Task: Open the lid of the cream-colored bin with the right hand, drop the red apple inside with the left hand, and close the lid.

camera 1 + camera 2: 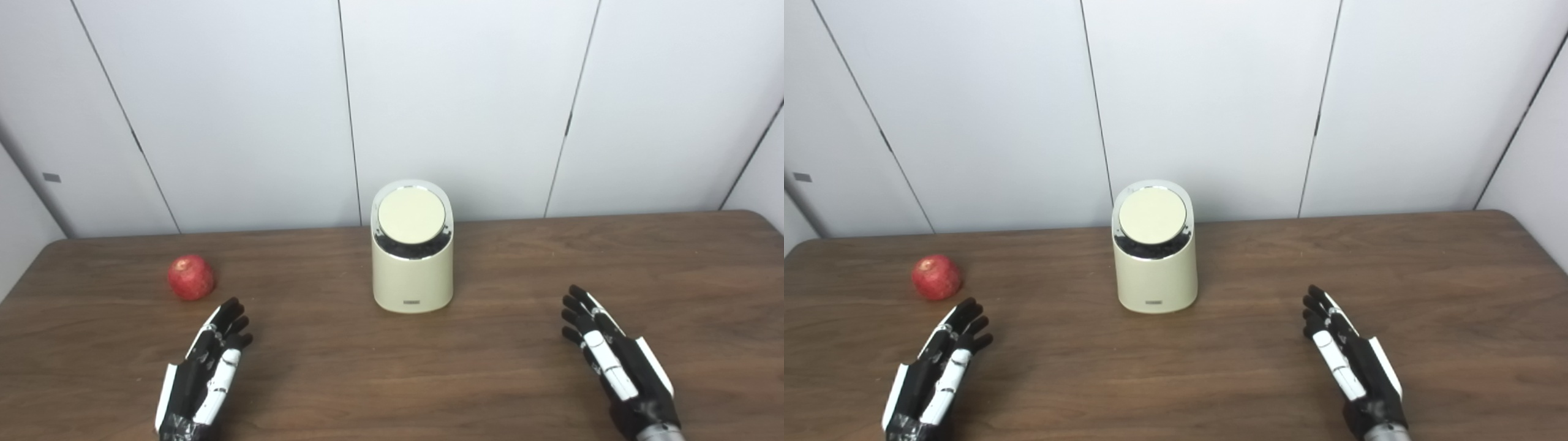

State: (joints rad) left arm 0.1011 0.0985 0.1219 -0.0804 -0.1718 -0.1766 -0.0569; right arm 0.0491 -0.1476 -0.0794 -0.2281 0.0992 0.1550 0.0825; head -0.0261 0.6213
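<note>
1. My left hand [205,373] lies low over the brown table [490,380]. Its fingers are stretched out and a little apart, and it holds nothing.
2. My right hand [615,361] is the same on the other side: fingers out, nothing in it.
3. The cream-colored bin [412,278] stands upright in the middle of the table, well apart from both hands. Its round lid [411,215] is tilted toward me and looks shut, with a dark gap just under its front edge.
4. The red apple [191,277] sits on the table to the left, just beyond my left fingertips and well away from the bin.
5. I think nothing has started yet. The lid comes first, and that is my right hand's job.
6. What could go wrong: the bin looks light and tall. If I push the lid too hard or from the side, the bin could slide or tip over.
7. The apple is round. If my left fingers bump it before they wrap around it, it could roll away toward the left edge of the table, which is not far off.
8. If the lid does not stay open, the apple could hit it and bounce off.
9. There is lots of bare table between my hands and the bin. The wall [245,110] stands close behind the bin, so I should come in from the front or from above.
</note>
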